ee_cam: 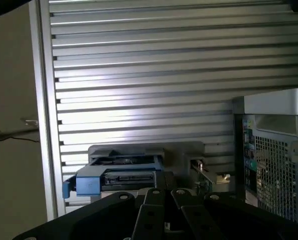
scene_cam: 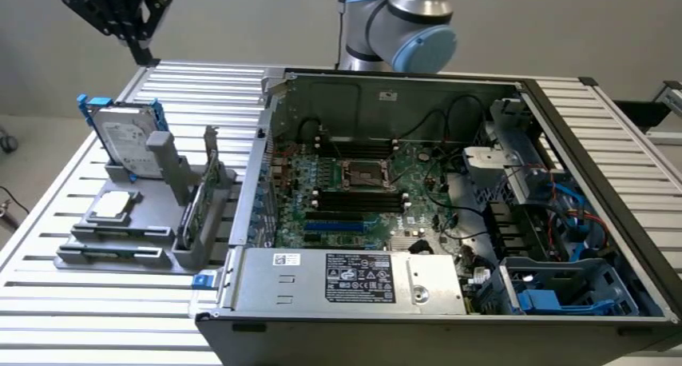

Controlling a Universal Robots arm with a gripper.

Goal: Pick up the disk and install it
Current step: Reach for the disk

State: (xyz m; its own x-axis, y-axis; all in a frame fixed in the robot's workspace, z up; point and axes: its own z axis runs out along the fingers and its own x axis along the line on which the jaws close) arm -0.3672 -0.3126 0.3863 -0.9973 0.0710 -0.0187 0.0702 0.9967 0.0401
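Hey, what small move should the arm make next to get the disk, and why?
Probably open the gripper: it hangs shut above the disk, which stands upright in its grey holder, untouched.

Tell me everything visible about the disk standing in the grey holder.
The disk is a silver-grey metal hard drive with a white label, edged by a blue plastic carrier frame with tabs sticking up at its top. It stands on edge, roughly upright, in a grey holder on the slatted table, at the exterior view's left of the open computer case. The end effector hangs above, apart from it.
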